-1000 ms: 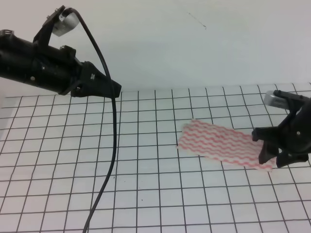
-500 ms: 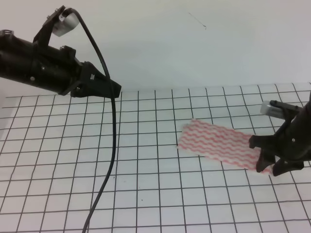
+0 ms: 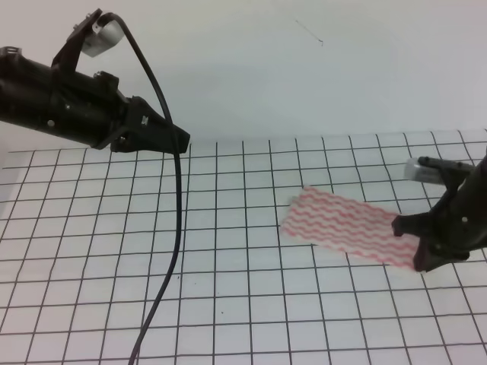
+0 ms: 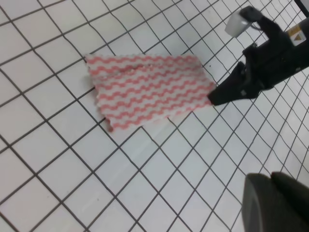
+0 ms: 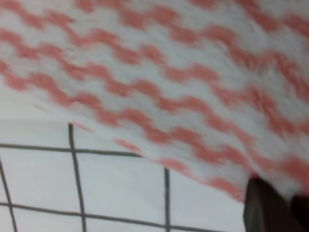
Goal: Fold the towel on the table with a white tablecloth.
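Observation:
The towel (image 3: 342, 224), pinkish-red and white in wavy stripes, lies flat on the table with a white tablecloth (image 3: 228, 304), right of centre. My right gripper (image 3: 408, 245) sits at the towel's right end and looks shut on that edge. In the left wrist view its tip (image 4: 212, 99) meets the towel (image 4: 149, 89) at the right corner. Up close, the right wrist view fills with the towel (image 5: 145, 87), and a dark fingertip (image 5: 270, 208) sits at its edge. My left gripper (image 3: 183, 141) hovers high at the far left, shut and empty, well away from the towel.
A black cable (image 3: 171, 251) hangs from the left arm down across the gridded cloth to the front edge. A plain white wall (image 3: 304, 68) rises behind the table. The grid cloth (image 4: 48, 169) surrounds the towel on all sides.
The right gripper has moved left and down onto the towel's right end. The towel's left edge has shifted slightly right. The left arm has not moved.

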### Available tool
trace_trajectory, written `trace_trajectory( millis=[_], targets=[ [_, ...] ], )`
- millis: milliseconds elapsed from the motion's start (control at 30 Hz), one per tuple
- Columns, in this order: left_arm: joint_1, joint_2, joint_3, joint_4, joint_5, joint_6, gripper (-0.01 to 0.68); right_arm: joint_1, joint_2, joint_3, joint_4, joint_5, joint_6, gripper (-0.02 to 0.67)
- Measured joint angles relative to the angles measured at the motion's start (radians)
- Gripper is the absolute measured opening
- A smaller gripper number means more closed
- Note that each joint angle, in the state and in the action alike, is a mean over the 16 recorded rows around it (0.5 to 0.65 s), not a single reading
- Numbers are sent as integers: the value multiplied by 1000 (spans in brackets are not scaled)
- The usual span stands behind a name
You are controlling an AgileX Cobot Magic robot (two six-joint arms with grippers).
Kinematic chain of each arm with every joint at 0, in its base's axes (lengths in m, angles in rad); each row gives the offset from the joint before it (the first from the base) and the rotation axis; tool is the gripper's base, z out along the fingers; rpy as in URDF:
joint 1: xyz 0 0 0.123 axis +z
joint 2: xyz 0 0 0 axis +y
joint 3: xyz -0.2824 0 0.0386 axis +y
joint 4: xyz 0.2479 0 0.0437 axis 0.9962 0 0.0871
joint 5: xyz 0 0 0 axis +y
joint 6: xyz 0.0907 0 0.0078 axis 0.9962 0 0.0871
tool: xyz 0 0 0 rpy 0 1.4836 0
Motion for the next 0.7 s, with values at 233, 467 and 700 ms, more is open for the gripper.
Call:
trace_trajectory(
  millis=[233, 467, 700],
  targets=[
    [0, 1, 0, -12, -6, 0, 0, 0, -37, -78, -79, 74, -44, 9],
    [-18, 31, -9, -90, -47, 25, 0, 0, -45, -153, -143, 161, -84, 7],
    [-83, 145, -74, -185, -91, 64, 0, 0, -28, -176, -182, 214, -112, 6]
  ],
)
